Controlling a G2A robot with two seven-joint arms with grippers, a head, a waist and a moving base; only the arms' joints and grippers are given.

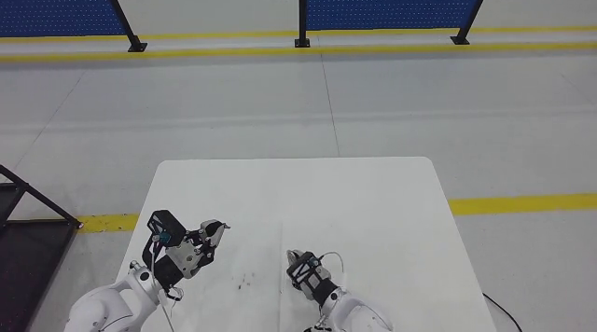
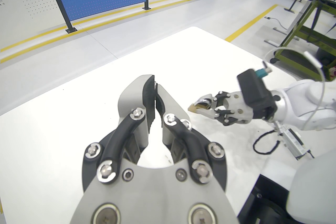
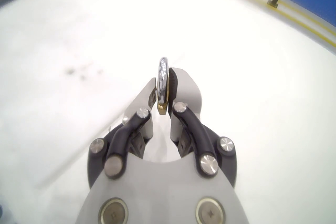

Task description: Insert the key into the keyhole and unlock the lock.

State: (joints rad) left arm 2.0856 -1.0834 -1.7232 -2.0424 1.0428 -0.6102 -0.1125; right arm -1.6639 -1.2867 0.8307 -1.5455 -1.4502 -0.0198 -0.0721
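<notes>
The left gripper (image 2: pixel 155 93) and the right gripper (image 3: pixel 164 88) are hovering over the near part of the white rectangular table (image 1: pixel 373 201), well apart from each other; the tabletop is stretching wide beyond them to its far edge, and both side edges are lying well clear. The right gripper is clamping a small brass padlock with a silver shackle (image 3: pixel 162 78); the padlock is showing edge-on, its flat faces against the pads, its long axis running along the fingers, its brass end facing the left gripper. The left gripper's pads are pressing together; whether anything thin is sitting between them I cannot tell.
</notes>
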